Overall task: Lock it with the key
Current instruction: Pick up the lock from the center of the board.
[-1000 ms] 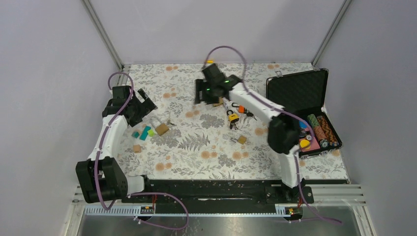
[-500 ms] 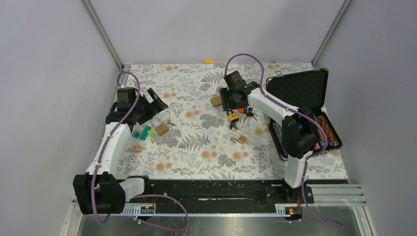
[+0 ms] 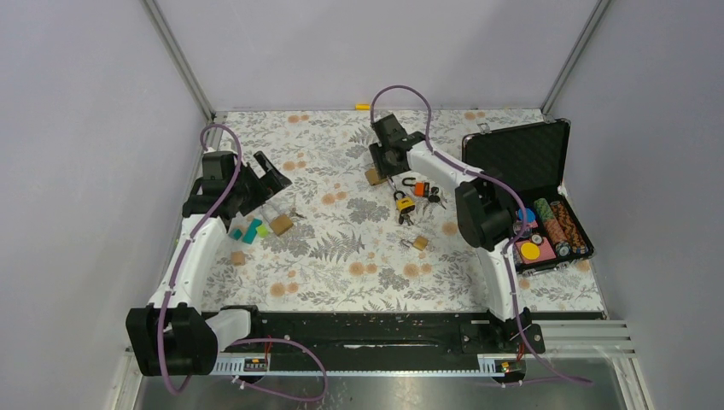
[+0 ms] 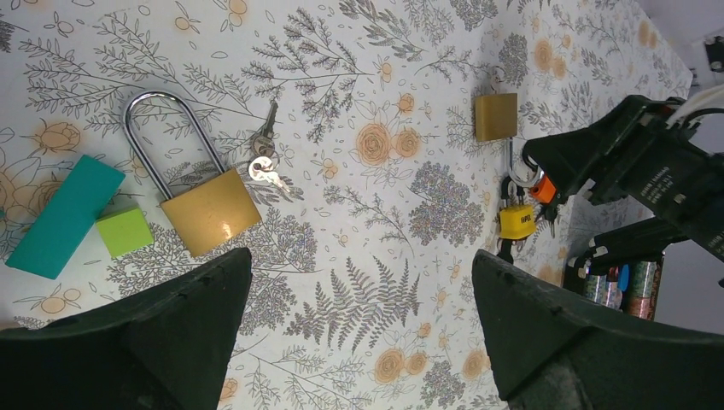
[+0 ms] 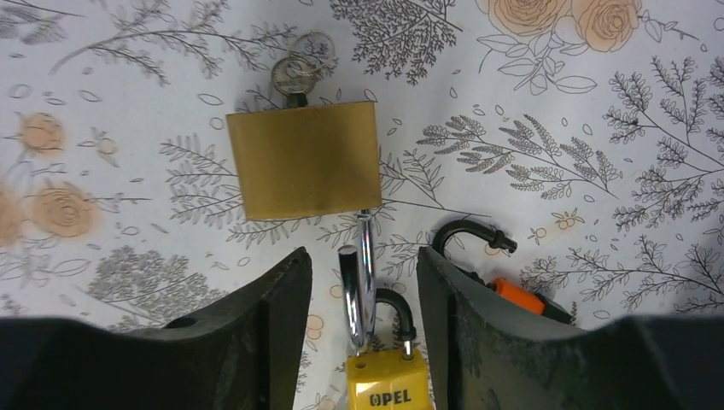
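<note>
A small brass padlock [image 5: 303,158] lies on the floral table with a key [image 5: 294,73] in its keyhole and its chrome shackle [image 5: 365,256] swung open. My right gripper [image 5: 363,260] is open, its fingers on either side of that shackle without touching it. In the top view the gripper [image 3: 386,159] hovers just behind this padlock [image 3: 373,176]. My left gripper [image 4: 359,273] is open and empty, above a big brass padlock [image 4: 209,209] with loose keys [image 4: 263,158] beside it. In the top view it [image 3: 263,178] is at the far left.
A yellow padlock [image 5: 380,384] and an orange padlock [image 5: 512,295] lie close to the right fingers. Another small brass padlock [image 3: 419,243] lies mid-table. Teal [image 4: 64,213] and green [image 4: 124,231] blocks lie left. An open black case [image 3: 529,192] of chips stands right.
My right gripper swung right over the yellow padlock, then came back left and farther back to the small brass padlock. My left gripper shifted slightly right, still open.
</note>
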You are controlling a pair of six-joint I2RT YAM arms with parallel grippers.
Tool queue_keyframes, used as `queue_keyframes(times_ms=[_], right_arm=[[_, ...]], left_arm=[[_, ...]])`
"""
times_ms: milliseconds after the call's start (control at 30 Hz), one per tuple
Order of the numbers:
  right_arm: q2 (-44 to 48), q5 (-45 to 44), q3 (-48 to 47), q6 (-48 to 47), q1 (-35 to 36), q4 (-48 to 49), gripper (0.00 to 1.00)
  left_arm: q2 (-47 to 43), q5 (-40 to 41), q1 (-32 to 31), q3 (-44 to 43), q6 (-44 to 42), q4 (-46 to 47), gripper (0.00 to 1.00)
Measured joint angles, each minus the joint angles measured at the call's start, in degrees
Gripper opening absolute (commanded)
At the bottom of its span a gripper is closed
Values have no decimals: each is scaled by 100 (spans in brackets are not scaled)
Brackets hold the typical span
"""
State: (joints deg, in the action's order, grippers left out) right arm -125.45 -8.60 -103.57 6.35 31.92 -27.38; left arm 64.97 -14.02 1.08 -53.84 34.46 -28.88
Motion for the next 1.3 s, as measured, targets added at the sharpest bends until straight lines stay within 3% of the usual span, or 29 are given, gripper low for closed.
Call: queue_keyframes(times_ms=[200,333,700,967,1300], right_arm=[[-627,-286,-719,-177,-4,-667,29],[-717,-286,-813,-223,-4,-868,0],[-592,-295,-855,-363,-4,-1058,0],[249,-33,-870,-570,-7,-1370,0],[1779,1808,-863,-1231,-48,-1915,0]], left_arm=[[2,39,-2,-22,0,-11,99],[42,37,0,-101,0,-9,99],[76,-170,-2,-133,-15,116,99],[-24,-706,-315,-133,-369,678,99],[-291,-1982,-820,-382,-916,1526,99]])
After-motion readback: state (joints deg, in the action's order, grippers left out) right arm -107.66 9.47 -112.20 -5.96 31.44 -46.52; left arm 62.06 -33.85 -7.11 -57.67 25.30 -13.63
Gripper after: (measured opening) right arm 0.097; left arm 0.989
